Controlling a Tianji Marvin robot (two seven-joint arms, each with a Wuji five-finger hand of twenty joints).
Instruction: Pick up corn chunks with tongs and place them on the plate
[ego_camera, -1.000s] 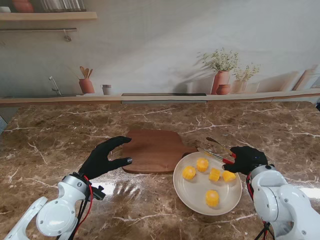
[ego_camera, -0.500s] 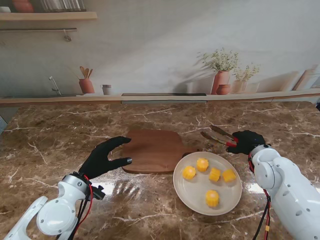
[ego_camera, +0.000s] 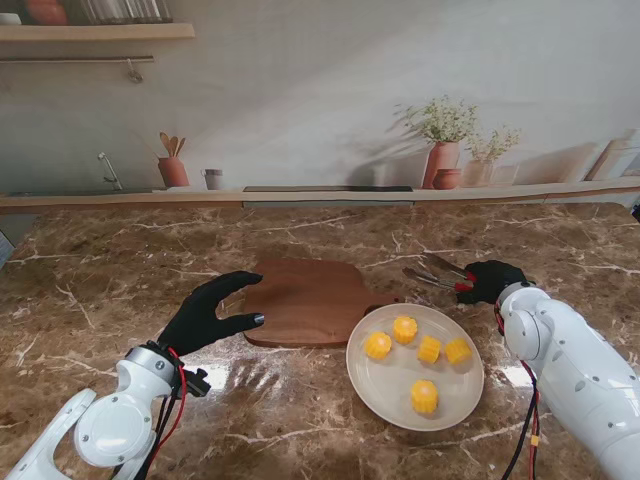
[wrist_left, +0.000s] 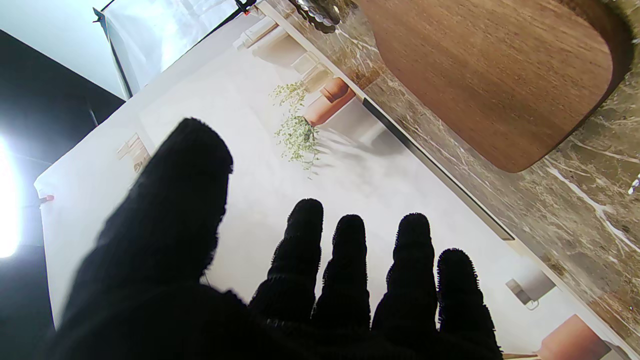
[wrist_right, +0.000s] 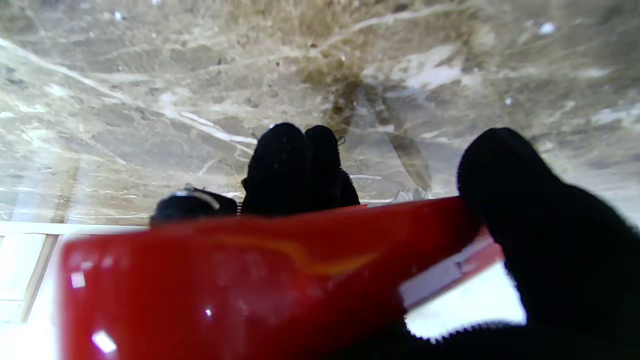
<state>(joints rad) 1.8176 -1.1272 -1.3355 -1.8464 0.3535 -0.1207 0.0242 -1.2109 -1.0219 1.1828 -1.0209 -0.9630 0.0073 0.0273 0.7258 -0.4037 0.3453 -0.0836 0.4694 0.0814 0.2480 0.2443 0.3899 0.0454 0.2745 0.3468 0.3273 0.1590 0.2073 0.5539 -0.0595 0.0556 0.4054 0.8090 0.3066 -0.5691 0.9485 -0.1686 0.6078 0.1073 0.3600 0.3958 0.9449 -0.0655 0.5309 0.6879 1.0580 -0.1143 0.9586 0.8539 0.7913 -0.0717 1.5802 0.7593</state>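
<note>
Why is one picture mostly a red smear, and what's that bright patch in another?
Right wrist view: the tongs sit too near the lens in the right hand, so their red handle blurs. Left wrist view: a studio light glares at the edge beyond the open left hand. Stand view: sharp, with soft shadows under the plate.

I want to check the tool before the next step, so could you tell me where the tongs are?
In the stand view, the tongs are on the right, held in the right hand, just beyond the plate.
</note>
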